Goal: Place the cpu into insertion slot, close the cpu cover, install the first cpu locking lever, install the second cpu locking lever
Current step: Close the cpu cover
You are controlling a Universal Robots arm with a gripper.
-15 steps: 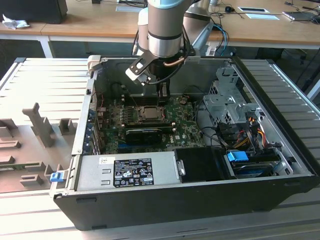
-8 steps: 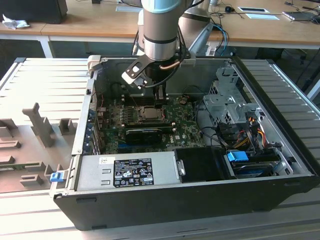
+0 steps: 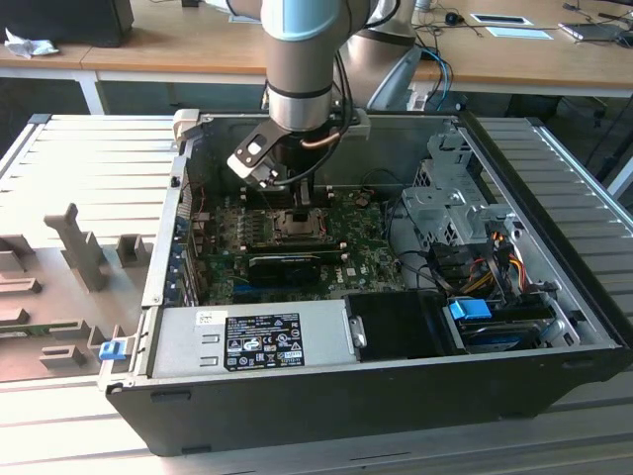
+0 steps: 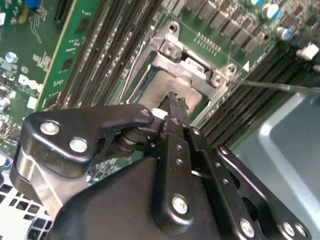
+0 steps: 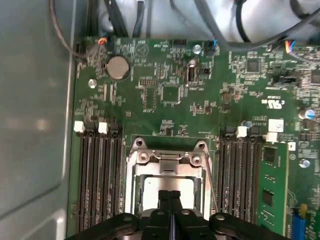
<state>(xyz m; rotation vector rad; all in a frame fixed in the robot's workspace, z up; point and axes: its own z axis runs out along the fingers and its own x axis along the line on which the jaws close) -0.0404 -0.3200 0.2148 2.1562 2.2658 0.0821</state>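
the gripper (image 5: pixel 170 196) is reaching down into the open case with its fingers pressed together and nothing showing between them. their tips are sitting on or just over the cpu (image 5: pixel 152 186), which is lying flat in the insertion slot (image 5: pixel 136 146), with the cpu cover (image 5: pixel 134 181) seemingly lying down around it. i am judging that this step is calling for a straight, even downward press, so the frame is seating flat rather than rocking on its hinge. a thin locking lever (image 4: pixel 280 86) is sticking out past the socket's corner, looking unlatched, and is needing a free sweep. in the exterior view memory slots are lying toward twelve o'clock of the socket. the black card (image 3: pixel 287 265) is crowding six o'clock, the drive cage (image 3: pixel 445 203) is standing at three o'clock, and the case wall (image 3: pixel 183 213) is closing off nine o'clock. memory slots (image 5: pixel 97 170) are flanking the socket closely.
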